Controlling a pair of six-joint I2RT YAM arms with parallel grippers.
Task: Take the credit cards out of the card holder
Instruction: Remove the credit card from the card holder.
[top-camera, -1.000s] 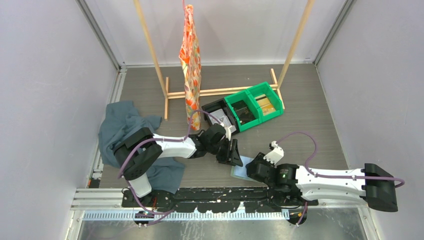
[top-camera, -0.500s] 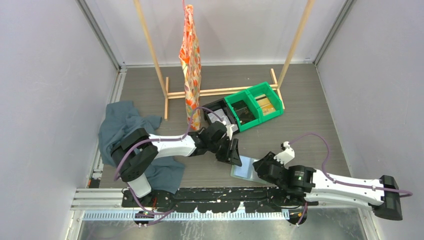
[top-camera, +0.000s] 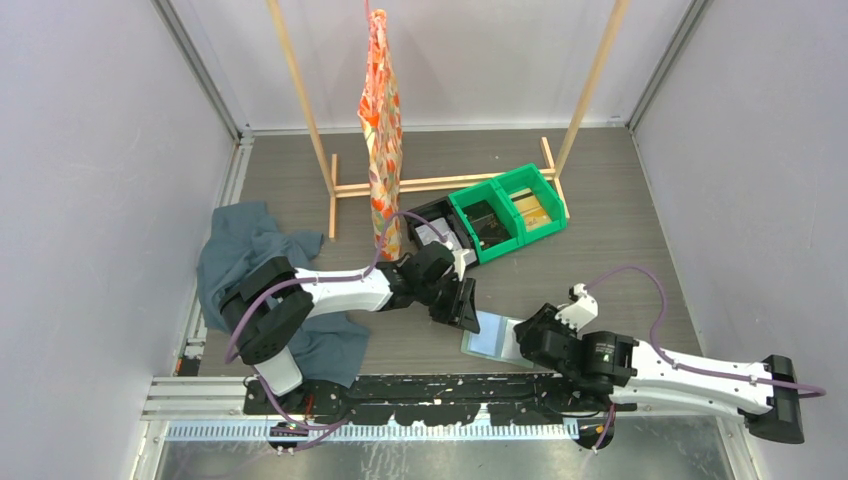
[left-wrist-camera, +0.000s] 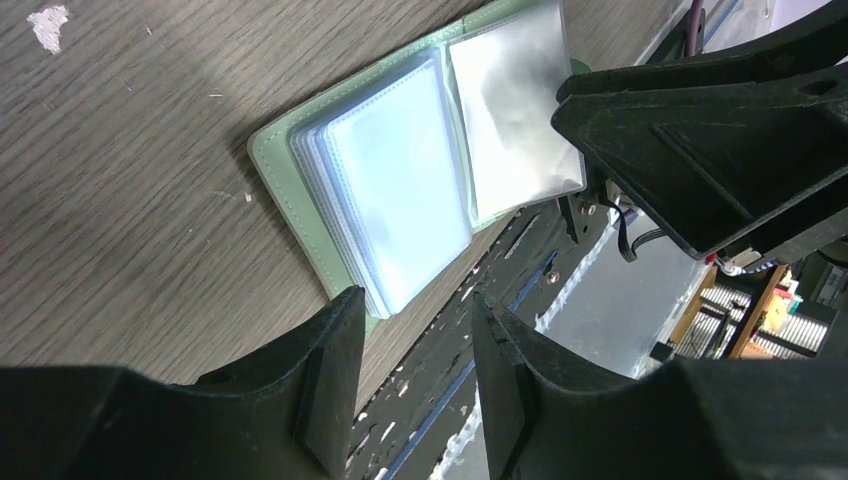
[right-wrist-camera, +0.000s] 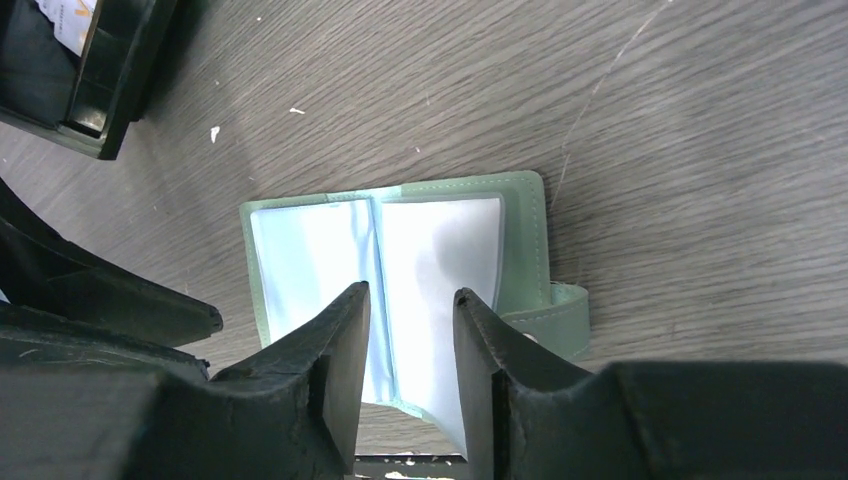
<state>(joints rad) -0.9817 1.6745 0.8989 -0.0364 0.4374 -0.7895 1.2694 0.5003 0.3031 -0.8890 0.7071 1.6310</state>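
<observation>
I see the card holder (right-wrist-camera: 440, 240) with a sage-green cover and pale blue, glossy see-through sleeves inside. The table (top-camera: 620, 240) is grey-brown with a streaky wood-grain pattern. My left end effector (left-wrist-camera: 412, 310) and right end effector (right-wrist-camera: 410, 300) are both black. The arm links (top-camera: 345, 291) are white and the cables (top-camera: 655, 287) are purple. The bins (top-camera: 507, 213) are bright green and the crumpled cloth (top-camera: 235, 250) is dark teal. The hanging fabric (top-camera: 380, 130) is orange with a pale, multicoloured print, on a light wooden rack (top-camera: 590, 80).
</observation>
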